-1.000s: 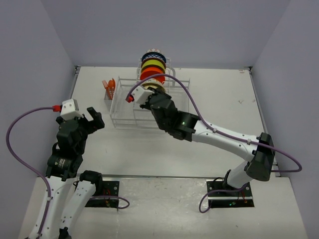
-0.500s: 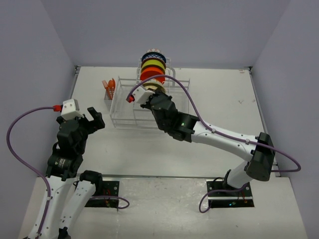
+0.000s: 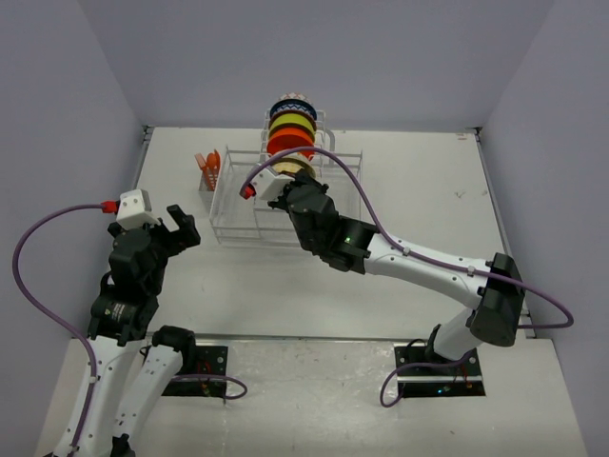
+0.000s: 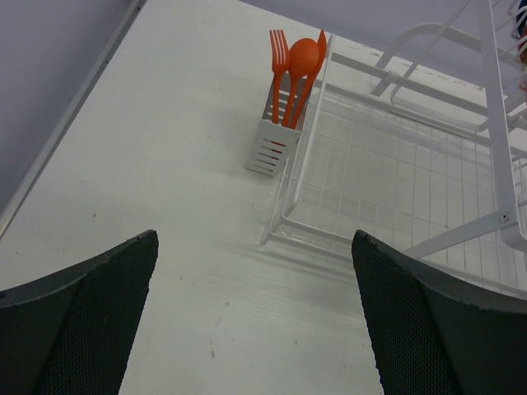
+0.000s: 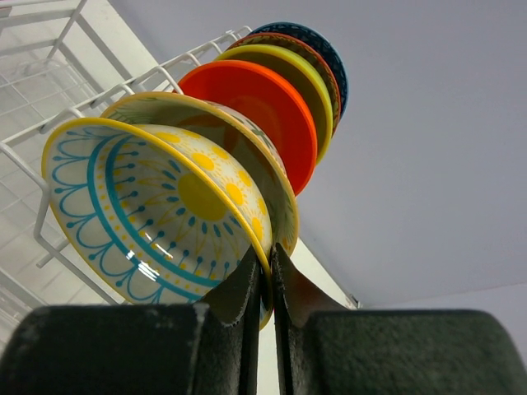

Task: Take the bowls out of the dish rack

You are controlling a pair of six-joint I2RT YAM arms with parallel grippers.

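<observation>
While my left jaws hang wide open and empty at 9 o'clock over the table [image 3: 428, 190], the cup [image 4: 276, 144] of orange utensils [image 4: 295, 62] stands at their 12, just beside the rack's [image 3: 285, 214] 9 o'clock side. Bowls [image 3: 290, 129] stand on edge at the rack's 12 o'clock end. Only the right wrist view shows my right jaws pinched shut on the front bowl's [image 5: 156, 214] rim; overhead, the arm hides it.
</observation>
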